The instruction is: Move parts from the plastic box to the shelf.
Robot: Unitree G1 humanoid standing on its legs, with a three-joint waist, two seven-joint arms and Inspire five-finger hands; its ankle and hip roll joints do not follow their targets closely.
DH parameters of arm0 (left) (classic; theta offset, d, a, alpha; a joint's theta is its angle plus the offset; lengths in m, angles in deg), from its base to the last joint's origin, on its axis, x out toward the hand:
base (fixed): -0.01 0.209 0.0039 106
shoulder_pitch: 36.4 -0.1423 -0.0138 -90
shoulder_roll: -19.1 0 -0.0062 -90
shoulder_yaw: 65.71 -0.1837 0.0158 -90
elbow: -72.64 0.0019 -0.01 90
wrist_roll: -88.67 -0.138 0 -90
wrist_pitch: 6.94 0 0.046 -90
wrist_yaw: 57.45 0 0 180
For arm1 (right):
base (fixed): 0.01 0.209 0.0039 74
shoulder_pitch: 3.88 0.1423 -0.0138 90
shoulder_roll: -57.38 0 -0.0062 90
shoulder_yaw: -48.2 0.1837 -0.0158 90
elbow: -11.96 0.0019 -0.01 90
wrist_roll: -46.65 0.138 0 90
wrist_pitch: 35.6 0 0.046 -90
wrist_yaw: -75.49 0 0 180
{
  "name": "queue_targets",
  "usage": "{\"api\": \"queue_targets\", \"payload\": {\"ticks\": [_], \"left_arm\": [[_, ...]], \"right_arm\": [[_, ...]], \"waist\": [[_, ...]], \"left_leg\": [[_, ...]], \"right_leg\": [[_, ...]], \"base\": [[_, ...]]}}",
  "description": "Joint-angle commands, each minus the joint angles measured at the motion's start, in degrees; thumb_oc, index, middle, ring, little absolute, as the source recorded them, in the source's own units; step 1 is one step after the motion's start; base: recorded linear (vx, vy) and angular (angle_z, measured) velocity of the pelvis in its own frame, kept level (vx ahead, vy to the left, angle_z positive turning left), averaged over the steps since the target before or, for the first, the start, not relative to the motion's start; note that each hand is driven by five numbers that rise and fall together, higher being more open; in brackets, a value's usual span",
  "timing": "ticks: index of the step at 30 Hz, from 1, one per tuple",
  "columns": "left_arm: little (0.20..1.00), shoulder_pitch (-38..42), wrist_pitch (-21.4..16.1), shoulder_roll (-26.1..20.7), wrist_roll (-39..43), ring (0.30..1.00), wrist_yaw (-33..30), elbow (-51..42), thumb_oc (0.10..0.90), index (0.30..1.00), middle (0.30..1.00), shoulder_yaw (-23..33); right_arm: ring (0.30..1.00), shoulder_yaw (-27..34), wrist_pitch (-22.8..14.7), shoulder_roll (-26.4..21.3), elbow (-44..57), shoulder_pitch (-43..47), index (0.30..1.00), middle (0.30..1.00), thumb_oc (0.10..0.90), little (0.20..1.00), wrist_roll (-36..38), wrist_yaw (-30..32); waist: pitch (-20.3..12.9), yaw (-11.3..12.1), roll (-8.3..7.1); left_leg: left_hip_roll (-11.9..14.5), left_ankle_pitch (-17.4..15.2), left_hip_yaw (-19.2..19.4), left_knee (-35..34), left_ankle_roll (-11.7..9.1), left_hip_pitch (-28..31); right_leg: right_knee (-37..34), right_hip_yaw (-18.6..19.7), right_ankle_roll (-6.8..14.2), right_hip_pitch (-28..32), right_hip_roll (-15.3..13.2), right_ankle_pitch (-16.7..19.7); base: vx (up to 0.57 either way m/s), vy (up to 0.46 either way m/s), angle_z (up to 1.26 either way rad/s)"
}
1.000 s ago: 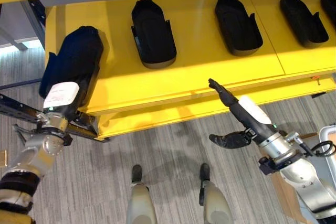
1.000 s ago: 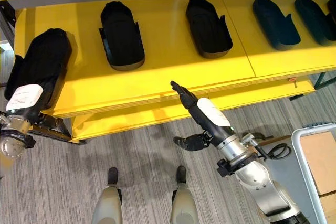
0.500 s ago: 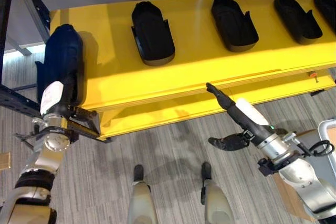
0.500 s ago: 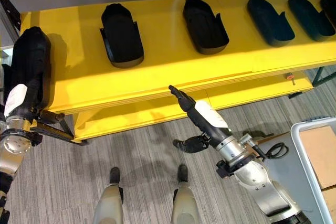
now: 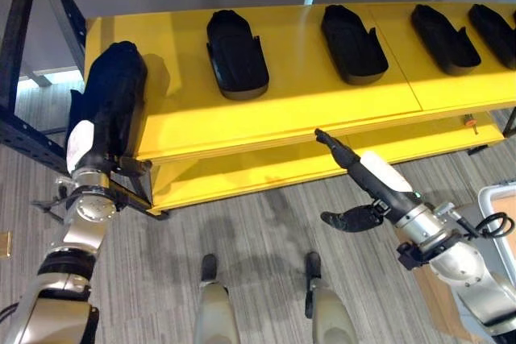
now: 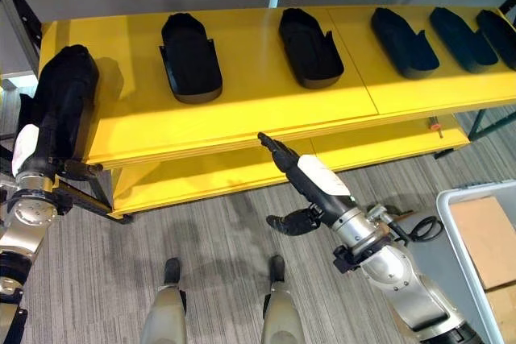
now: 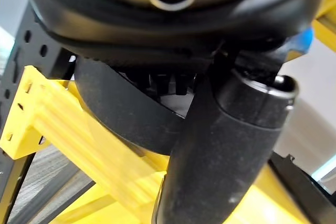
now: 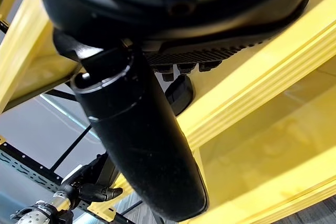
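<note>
Two hands flank the yellow shelf. Lower right of the frame, the right hand stretches relaxed, straight fingers to the shelf's front edge, thumb hanging below, holding nothing. At the left, the left hand lies over a black part at the shelf's left end; its fingers are hidden, so I cannot tell its grasp. Farther back, five more black parts lie in a row along the shelf.

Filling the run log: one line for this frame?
step: placing part | left hand: on black part, shelf's left end | right hand: open, empty, at shelf's front edge | other parts: on shelf
</note>
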Motion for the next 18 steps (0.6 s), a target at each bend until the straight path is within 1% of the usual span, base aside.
{"api": "queue_targets", "payload": {"ticks": [1, 5, 10, 11, 13, 14, 18], "left_arm": [[1.000, 1.28, -0.04, 3.68, 3.64, 1.000, -0.26, 2.99, 0.900, 1.000, 1.000, 1.57], [1.000, 3.12, 0.13, 2.53, 8.16, 1.000, -1.27, 3.30, 0.900, 1.000, 1.000, 3.60], [1.000, 6.99, 0.17, 1.40, 13.65, 1.000, -1.14, 5.37, 0.900, 1.000, 1.000, 3.86], [1.000, 7.56, -0.05, 1.24, 14.88, 1.000, -1.04, 5.29, 0.900, 1.000, 1.000, 3.93], [1.000, 9.55, -1.12, 0.87, 20.93, 1.000, -0.72, 5.26, 0.900, 1.000, 1.000, 4.41], [1.000, 10.06, -1.41, 0.75, 22.60, 1.000, -0.72, 4.75, 0.900, 1.000, 1.000, 4.50], [1.000, 11.33, -2.04, 0.56, 26.40, 1.000, 0.23, 3.85, 0.900, 1.000, 1.000, 3.91]], "right_arm": [[1.000, 3.03, -3.64, 0.25, 4.32, 5.84, 1.000, 1.000, 0.900, 1.000, 3.41, 2.69], [1.000, 2.82, -3.19, 0.30, 3.80, 6.17, 1.000, 1.000, 0.900, 1.000, 3.38, 2.52], [1.000, 2.03, -3.00, 0.01, 3.58, 6.98, 1.000, 1.000, 0.900, 1.000, 3.49, 2.59], [1.000, 1.91, -2.96, 0.01, 3.58, 7.18, 1.000, 1.000, 0.900, 1.000, 3.55, 2.51], [1.000, 1.85, -2.77, -0.03, 3.17, 7.51, 1.000, 1.000, 0.900, 1.000, 3.37, 2.59], [1.000, 1.90, -2.75, 0.06, 3.12, 7.60, 1.000, 1.000, 0.900, 1.000, 3.31, 2.70], [1.000, 1.89, -2.63, 0.29, 2.75, 7.97, 1.000, 1.000, 0.900, 1.000, 3.38, 2.69]], "waist": [[-0.35, -1.15, -2.39], [-0.74, -1.21, -1.77], [-1.37, -1.47, -1.08], [-1.54, -1.50, -0.93], [-2.32, -1.59, -0.38], [-2.48, -1.59, -0.31], [-3.07, -1.60, 0.12]], "left_leg": [[-0.40, 3.50, -0.91, 0.42, 0.42, 1.29], [-0.26, 3.48, -0.82, 0.36, 0.37, 1.67], [-0.30, 3.47, -0.80, 0.20, 0.27, 2.14], [-0.32, 3.44, -0.83, 0.17, 0.27, 2.20], [-0.33, 3.41, -0.79, 0.07, 0.24, 2.64], [-0.36, 3.40, -0.81, -0.03, 0.22, 2.79], [-0.39, 3.36, -0.84, -0.33, 0.24, 3.37]], "right_leg": [[-11.53, -0.56, -0.43, 6.72, -1.74, 3.81], [-11.49, -0.65, -0.41, 7.00, -1.74, 3.67], [-11.48, -0.69, -0.31, 7.39, -1.80, 3.55], [-11.46, -0.66, -0.30, 7.42, -1.79, 3.51], [-11.58, -0.86, -0.20, 7.90, -1.93, 3.42], [-11.74, -0.92, -0.17, 8.18, -1.98, 3.38], [-11.85, -1.17, -0.10, 8.87, -2.19, 3.20]], "base": [[0.00, -0.002, 0.35], [0.00, 0.004, -0.13], [0.00, 0.000, 0.00], [0.00, 0.000, 0.00], [0.04, 0.002, 0.01], [0.03, -0.001, 0.04], [0.01, 0.001, 0.02]]}}
